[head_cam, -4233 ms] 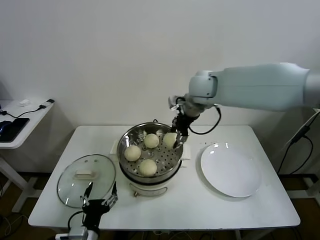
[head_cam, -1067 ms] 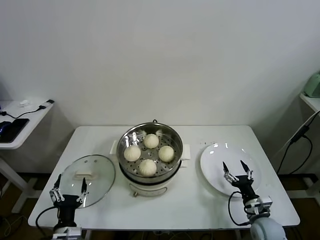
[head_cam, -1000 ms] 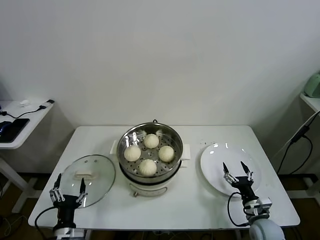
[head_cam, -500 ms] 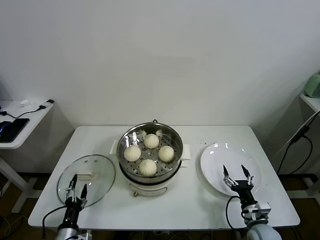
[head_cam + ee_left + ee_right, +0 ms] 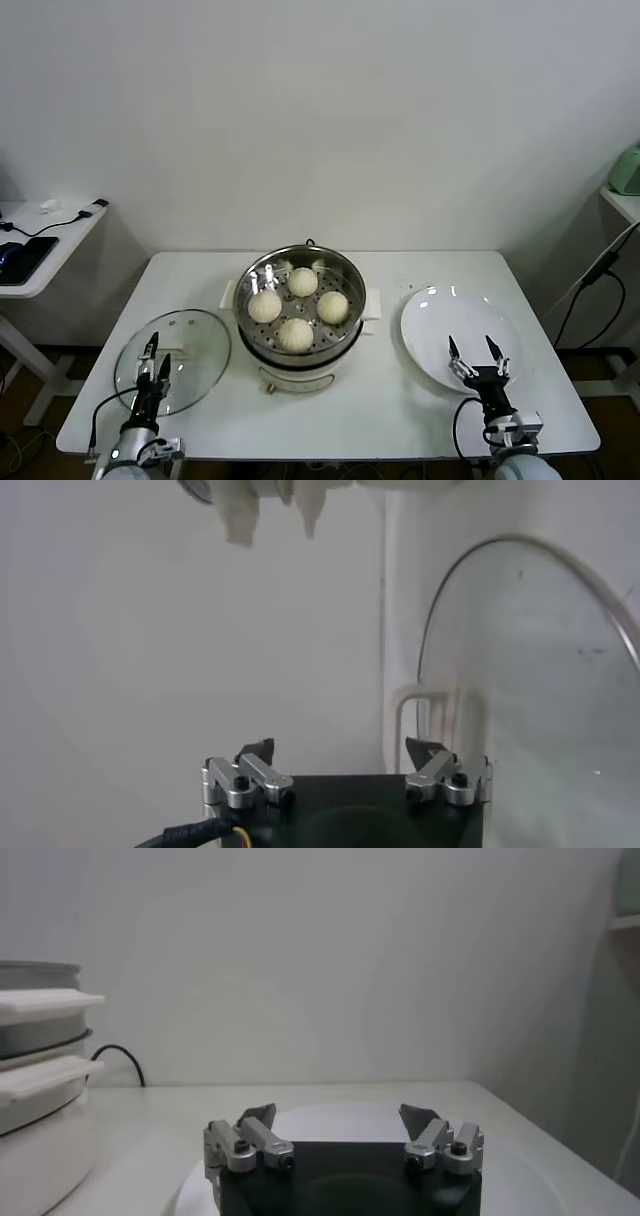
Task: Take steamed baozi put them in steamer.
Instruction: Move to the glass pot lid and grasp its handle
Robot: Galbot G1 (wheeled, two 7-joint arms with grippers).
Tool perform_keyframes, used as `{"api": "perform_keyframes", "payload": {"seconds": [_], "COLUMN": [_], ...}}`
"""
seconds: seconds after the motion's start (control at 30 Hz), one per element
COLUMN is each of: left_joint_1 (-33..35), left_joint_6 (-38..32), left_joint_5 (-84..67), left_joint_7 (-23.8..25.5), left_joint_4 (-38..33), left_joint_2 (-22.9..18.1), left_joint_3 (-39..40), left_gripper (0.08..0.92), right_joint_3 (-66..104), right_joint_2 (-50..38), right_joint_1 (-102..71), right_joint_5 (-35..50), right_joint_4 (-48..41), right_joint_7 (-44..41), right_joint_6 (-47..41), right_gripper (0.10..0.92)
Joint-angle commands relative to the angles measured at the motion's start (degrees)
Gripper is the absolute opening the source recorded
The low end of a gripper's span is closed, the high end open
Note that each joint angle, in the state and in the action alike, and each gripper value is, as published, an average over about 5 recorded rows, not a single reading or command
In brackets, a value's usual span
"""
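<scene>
Looking down from the head view, I count four smooth cream-white domed steamed baozi (image 5: 298, 308) sitting apart on the perforated tray inside the round shiny steel steamer (image 5: 300, 312), spaced so steam can pass between them. By my judgement the loading is finished, since the flat round white plate (image 5: 460, 338) to the steamer's right holds nothing. My right gripper (image 5: 477, 357) hovers low at the near edge of that plate, fingers spread and empty, pulled well clear of the pot. My left gripper (image 5: 153, 355) sits at the near edge of the round glass lid (image 5: 174, 359), which lies flat on the white surface (image 5: 380, 400) just beside the steamer; its fingers are parted too, holding nothing
</scene>
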Motion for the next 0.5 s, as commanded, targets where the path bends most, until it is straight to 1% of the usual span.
{"api": "perform_keyframes", "payload": {"seconds": [0.03,0.17,0.33,0.4,0.5], "left_joint_1": [-7.1,-8.1,-7.7,-7.4,-7.3], "left_joint_6": [1.0,0.6,0.1,-0.1,-0.2], "left_joint_5": [2.1,2.0,2.0,2.0,2.1], "left_joint_7": [0.7,0.2,0.0,0.0,-0.1], "left_joint_4": [6.9,8.7,9.0,9.2,9.4], "left_joint_2": [0.5,0.6,1.0,0.9,0.7], "left_joint_3": [0.6,0.7,0.9,1.0,1.1], "left_gripper": [0.823,0.823,0.814,0.781,0.697], "right_joint_3": [0.1,0.0,-0.1,-0.2,-0.4], "right_joint_2": [0.3,0.4,0.4,0.5,0.8], "right_joint_1": [-0.2,-0.2,0.0,0.0,-0.1], "right_joint_5": [-0.3,-0.4,-0.5,-0.7,-0.9], "right_joint_4": [-0.3,-0.3,-0.6,-0.7,-0.7], "right_joint_7": [-0.3,-0.5,-0.6,-0.6,-0.6], "right_joint_6": [0.2,0.3,0.5,0.6,0.7], "right_gripper": [0.823,0.823,0.823,0.823,0.823]}}
